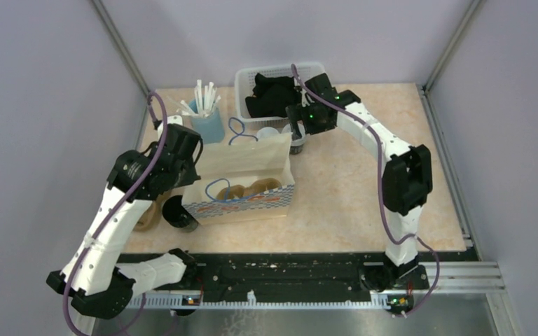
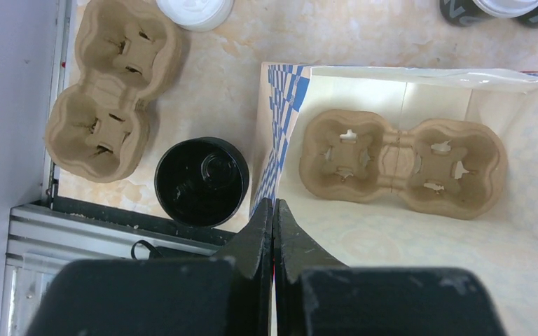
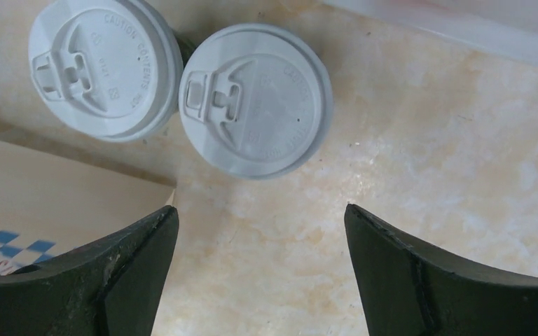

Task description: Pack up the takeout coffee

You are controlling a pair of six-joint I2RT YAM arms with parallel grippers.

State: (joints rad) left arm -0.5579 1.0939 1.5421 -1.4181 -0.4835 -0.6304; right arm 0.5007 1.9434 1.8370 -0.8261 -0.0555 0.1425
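Note:
Two takeout coffee cups with white lids, one (image 3: 105, 66) beside the other (image 3: 256, 98), stand together on the table behind the far right corner of the paper bag (image 1: 245, 183). My right gripper (image 3: 259, 210) hovers open just beside the nearer cup, with nothing between its fingers. The white bag with blue checks stands open, and a brown pulp carrier (image 2: 401, 164) lies empty on its floor. My left gripper (image 2: 273, 208) is shut on the bag's left rim (image 2: 280, 140).
A second brown carrier (image 2: 108, 98) and an all-black cup (image 2: 201, 180) lie left of the bag, near the black front rail (image 1: 287, 269). A blue cup of white sticks (image 1: 207, 115) and a white basket (image 1: 249, 77) holding dark items stand at the back.

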